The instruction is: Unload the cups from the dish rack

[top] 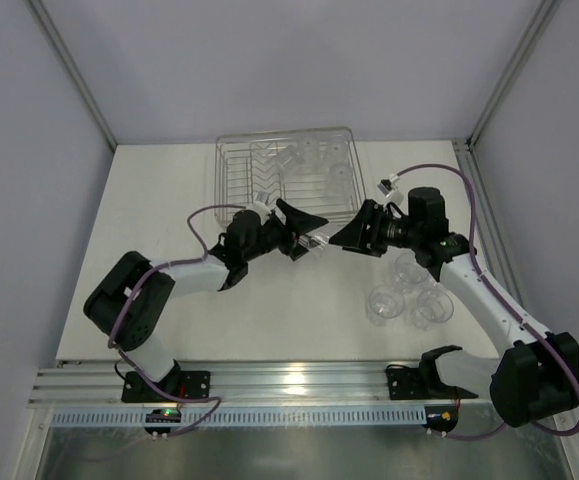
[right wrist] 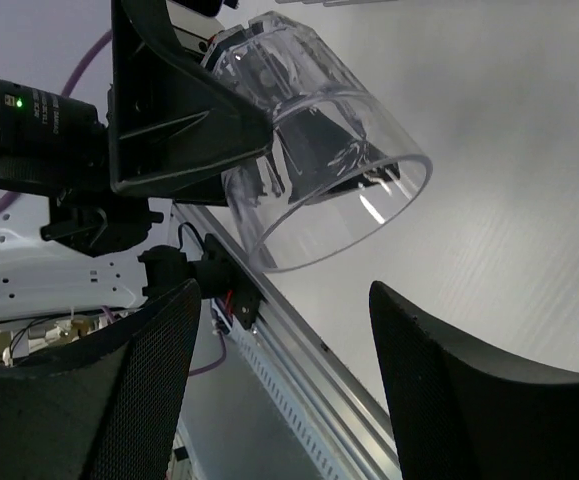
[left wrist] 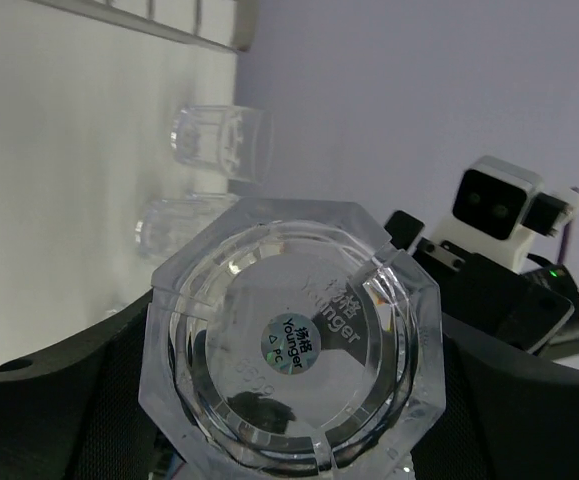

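The wire dish rack (top: pixel 231 180) stands at the back centre with several clear cups (top: pixel 311 160) in it. My left gripper (top: pixel 304 236) is shut on one clear cup (top: pixel 316 243) and holds it above the table in front of the rack. In the left wrist view the cup's octagonal base (left wrist: pixel 289 350) faces the camera between the dark fingers (left wrist: pixel 59 410). My right gripper (top: pixel 354 232) is open and empty, facing the cup's mouth. In the right wrist view the cup (right wrist: pixel 319 150) lies just beyond the spread fingers (right wrist: pixel 469 390), still held by the left gripper (right wrist: pixel 179 110).
Three clear cups stand on the table at the right (top: pixel 409 268), (top: pixel 385 305), (top: pixel 434 308); two of them show in the left wrist view (left wrist: pixel 219 145), (left wrist: pixel 184 225). The aluminium rail (top: pixel 289 385) runs along the near edge. Enclosure walls close in both sides.
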Robot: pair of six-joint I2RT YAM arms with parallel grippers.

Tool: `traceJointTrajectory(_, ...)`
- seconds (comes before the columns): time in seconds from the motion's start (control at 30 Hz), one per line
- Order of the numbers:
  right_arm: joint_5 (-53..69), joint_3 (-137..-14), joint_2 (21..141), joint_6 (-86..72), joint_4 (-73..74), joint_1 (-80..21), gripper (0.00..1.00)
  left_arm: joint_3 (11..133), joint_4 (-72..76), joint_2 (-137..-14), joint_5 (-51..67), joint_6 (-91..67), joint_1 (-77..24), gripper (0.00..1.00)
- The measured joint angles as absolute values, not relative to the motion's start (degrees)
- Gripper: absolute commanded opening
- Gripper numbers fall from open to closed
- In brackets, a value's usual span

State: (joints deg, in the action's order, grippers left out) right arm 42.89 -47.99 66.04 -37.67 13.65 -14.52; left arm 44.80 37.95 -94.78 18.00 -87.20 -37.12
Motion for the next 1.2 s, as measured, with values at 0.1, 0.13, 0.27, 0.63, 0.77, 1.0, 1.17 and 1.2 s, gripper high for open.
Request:
traceJointTrajectory(0.1, 43.64, -47.99, 66.19, -37.95, 11.92, -14.55, 0.71, 43.97, 44.66, -94.83, 17.72, -92.25, -39.16, 0.00)
traceJointTrajectory(0.13, 43.68, -47.99, 66.30, -38.06, 11.49, -14.57, 0.71, 43.81, 46.44, -94.96, 17.56, -93.58, -39.92, 0.00)
traceJointTrajectory(0.27, 43.92, -47.99, 66.57, -38.33, 10.44, -14.68, 0.63, 43.79, 50.59, -96.64, 16.56, -97.27, -42.81, 0.00)
traceJointTrajectory(0.63, 44.99, -47.55, 66.61, -40.60, 10.70, -14.68, 0.04, 45.67, 52.36, -101.58, 12.34, -102.19, -45.06, 0.35)
traceJointTrajectory(0.77, 44.25, -47.40, 65.91, -40.38, 10.85, -14.68, 0.04, 45.95, 52.95, -102.00, 12.21, -102.02, -45.12, 0.78)
traceJointTrajectory(1.0, 39.59, -47.42, 64.75, -35.94, 15.64, -14.90, 0.04, 46.17, 47.51, -101.65, 14.02, -94.85, -41.78, 1.00)
traceJointTrajectory(1.17, 32.99, -50.41, 65.69, -30.79, 26.33, -14.90, 0.04, 49.84, 30.81, -98.72, 13.87, -82.41, -34.44, 1.00)
traceJointTrajectory(1.2, 31.18, -51.81, 66.43, -29.50, 28.95, -14.90, 0.04, 51.96, 26.72, -98.15, 13.26, -78.98, -33.32, 1.00)
